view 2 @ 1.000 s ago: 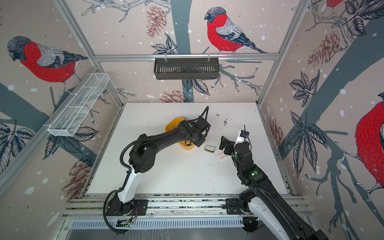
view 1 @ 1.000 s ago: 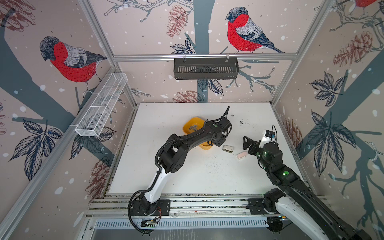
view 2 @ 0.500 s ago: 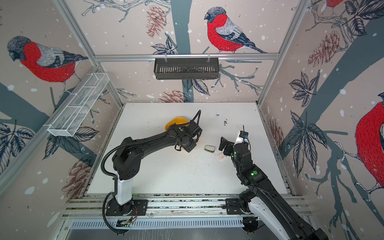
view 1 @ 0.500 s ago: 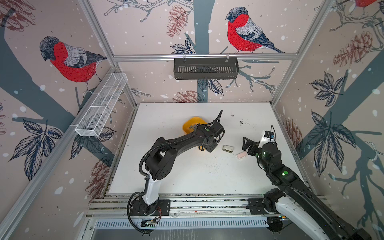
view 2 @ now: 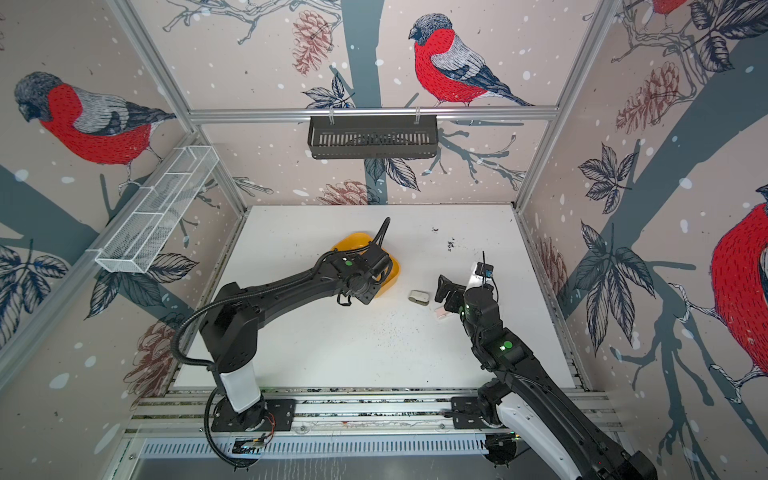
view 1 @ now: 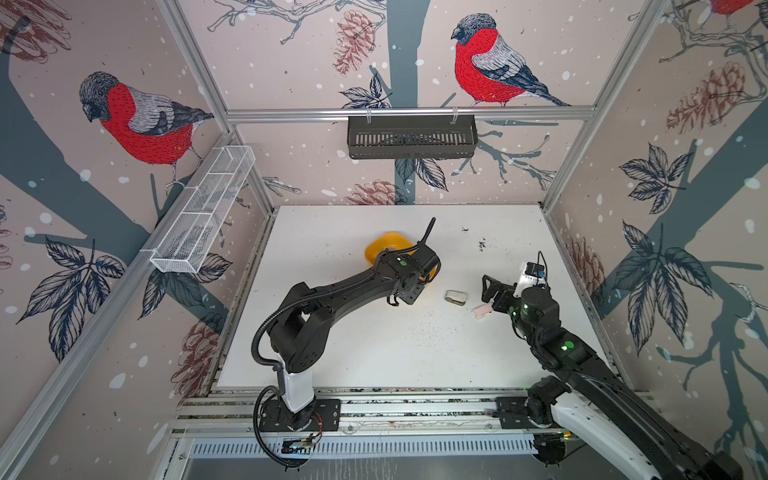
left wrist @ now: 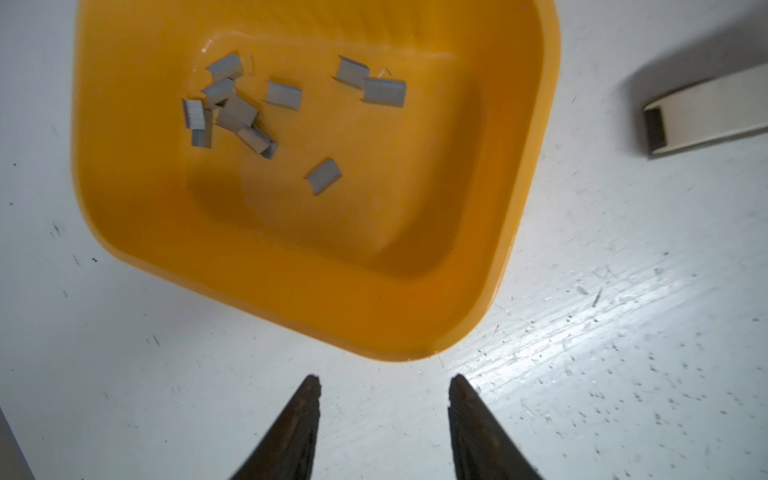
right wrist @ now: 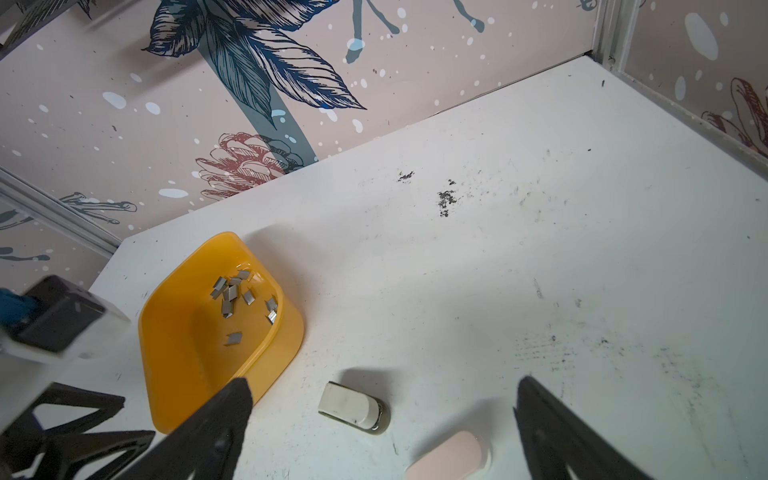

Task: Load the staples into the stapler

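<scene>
And there's one yellow bowl (left wrist: 291, 299), roughly a dozen staples (left wrist: 284, 95) in it, plus two staplers: white stapler (right wrist: 353, 409), pink stapler (right wrist: 449, 455).

Robot lab cell: aluminium frame (view 1: 407, 113), bird-print walls (view 1: 291, 62).

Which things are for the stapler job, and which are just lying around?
For the job: staples, the yellow bowl holding them, cream stapler, maybe the pink stapler too.
Just lying about: black basket on the back wall, white wire basket on the side wall.
</scene>
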### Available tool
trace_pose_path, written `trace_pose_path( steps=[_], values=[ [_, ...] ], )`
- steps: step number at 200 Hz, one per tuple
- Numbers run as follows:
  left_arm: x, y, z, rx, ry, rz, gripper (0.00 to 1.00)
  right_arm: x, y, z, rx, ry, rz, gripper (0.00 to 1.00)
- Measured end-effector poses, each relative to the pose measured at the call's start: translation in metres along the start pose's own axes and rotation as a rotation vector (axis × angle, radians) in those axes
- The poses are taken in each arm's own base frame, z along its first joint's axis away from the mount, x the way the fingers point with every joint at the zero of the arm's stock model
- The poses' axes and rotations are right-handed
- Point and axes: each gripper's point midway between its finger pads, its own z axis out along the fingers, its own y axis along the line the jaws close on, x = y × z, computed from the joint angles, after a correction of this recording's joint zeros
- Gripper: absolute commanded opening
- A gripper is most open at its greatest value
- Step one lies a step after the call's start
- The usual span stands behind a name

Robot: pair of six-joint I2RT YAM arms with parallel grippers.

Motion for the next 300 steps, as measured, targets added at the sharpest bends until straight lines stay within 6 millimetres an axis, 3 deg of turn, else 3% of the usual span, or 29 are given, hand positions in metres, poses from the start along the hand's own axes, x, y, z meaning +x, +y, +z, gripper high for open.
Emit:
trace_pose_path(
  steps=[23, 47, 112, 195, 234, 300],
  values=[
    [-0.013, 0.008, -0.019, 0.009, -0.054, -0.147, 0.58, 0.002, 0.002, 0.000, -0.007, 0.003, 0.001, 0.99],
    [-0.012, 0.019, -0.022, 0.001, -0.041, -0.335, 0.58, 0.003, 0.004, 0.001, -0.012, 0.004, 0.000, 0.99],
    [0.002, 0.026, 0.018, -0.078, 0.089, -0.632, 0.58, 0.009, 0.007, 0.004, -0.013, 0.022, 0.005, 0.99],
    [0.027, 0.047, 0.030, -0.145, 0.143, -0.721, 0.59, 0.019, 0.000, 0.007, 0.008, 0.039, -0.004, 0.99],
    [0.023, 0.049, 0.040, -0.119, 0.125, -0.744, 0.58, 0.018, 0.001, 0.008, 0.004, 0.034, -0.002, 0.99],
    [0.021, 0.050, 0.063, -0.109, 0.137, -0.692, 0.41, 0.020, 0.002, 0.010, 0.006, 0.040, -0.004, 0.99]
  ],
)
